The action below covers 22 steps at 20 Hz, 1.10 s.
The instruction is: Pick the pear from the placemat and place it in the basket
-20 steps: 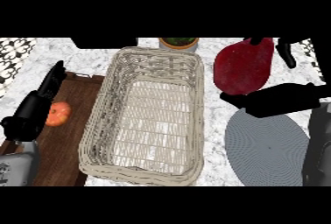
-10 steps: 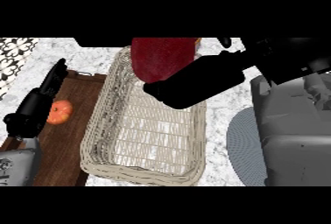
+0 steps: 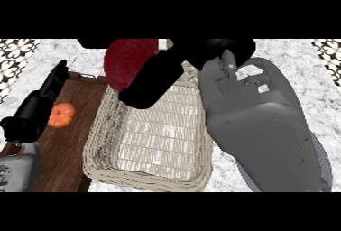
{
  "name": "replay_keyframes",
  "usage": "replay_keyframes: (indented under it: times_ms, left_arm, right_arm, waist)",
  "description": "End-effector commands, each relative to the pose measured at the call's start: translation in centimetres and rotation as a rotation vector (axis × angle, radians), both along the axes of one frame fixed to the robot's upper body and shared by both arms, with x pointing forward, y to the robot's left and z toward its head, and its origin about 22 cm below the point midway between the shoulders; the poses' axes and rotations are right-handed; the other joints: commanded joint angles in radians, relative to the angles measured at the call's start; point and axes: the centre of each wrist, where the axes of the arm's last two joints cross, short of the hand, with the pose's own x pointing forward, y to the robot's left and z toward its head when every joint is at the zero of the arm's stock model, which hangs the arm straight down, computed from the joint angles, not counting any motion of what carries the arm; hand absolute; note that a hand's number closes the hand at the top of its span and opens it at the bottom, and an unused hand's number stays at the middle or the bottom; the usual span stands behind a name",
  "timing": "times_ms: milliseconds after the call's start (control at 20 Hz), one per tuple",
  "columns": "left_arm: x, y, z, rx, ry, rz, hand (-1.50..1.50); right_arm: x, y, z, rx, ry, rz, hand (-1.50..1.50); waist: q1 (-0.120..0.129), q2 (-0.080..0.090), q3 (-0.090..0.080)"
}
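While the pear (image 3: 128,63) is clasped in the curled fingers of the right hand (image 3: 160,76), it is held above the basket's (image 3: 113,169) far end; release lies straight below.

Basket's far end is blocked; its near end lies open to you.

Your right hand (image 3: 156,76), curled round the dark red pear (image 3: 126,61), covers the far end of the basket (image 3: 133,171). The right forearm (image 3: 266,126) walls its right side; the wooden board (image 3: 73,131) with an orange fruit (image 3: 61,114) flanks its left.
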Motion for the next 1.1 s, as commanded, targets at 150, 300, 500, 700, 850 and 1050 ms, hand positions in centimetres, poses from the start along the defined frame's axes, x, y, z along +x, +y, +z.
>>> replay_keyframes:
  times_ms: [150, 300, 500, 700, 850, 1050]
  left_arm:
    - [-0.3, -0.7, -0.8, -0.005, 0.009, 0.011, 0.00]
    - [-0.6, 0.6, -0.3, 0.007, -0.001, 0.019, 0.00]
    - [0.1, -0.7, -0.3, -0.002, 0.011, 0.004, 0.00]
    - [-1.5, -1.1, 0.4, 0.006, 0.004, 0.006, 0.00]
    - [-2.2, -1.0, -0.2, -0.003, -0.005, -0.007, 0.00]
    - [0.0, 0.0, 0.5, 0.001, -0.001, 0.014, 0.00]
  right_arm:
    - [-0.2, 2.4, -2.3, -0.302, 0.043, -0.094, 1.50]
    - [1.0, 2.3, -2.3, -0.398, 0.038, -0.117, 1.50]
    - [1.3, 2.8, -1.6, -0.455, 0.055, -0.054, 1.50]
    - [2.6, 2.5, -2.5, -0.357, 0.140, -0.007, -1.50]
    - [0.6, 2.4, -2.8, -0.321, 0.161, 0.024, -1.50]
    - [0.8, 0.9, -0.8, -0.132, 0.104, 0.005, -1.50]
  waist:
    - [-0.015, -0.003, 0.000]
    - [-0.007, -0.001, 0.000]
    - [-0.009, -0.001, 0.000]
    - [0.000, -0.001, 0.001]
    - [-0.005, -0.003, 0.001]
    - [-0.009, -0.001, 0.001]
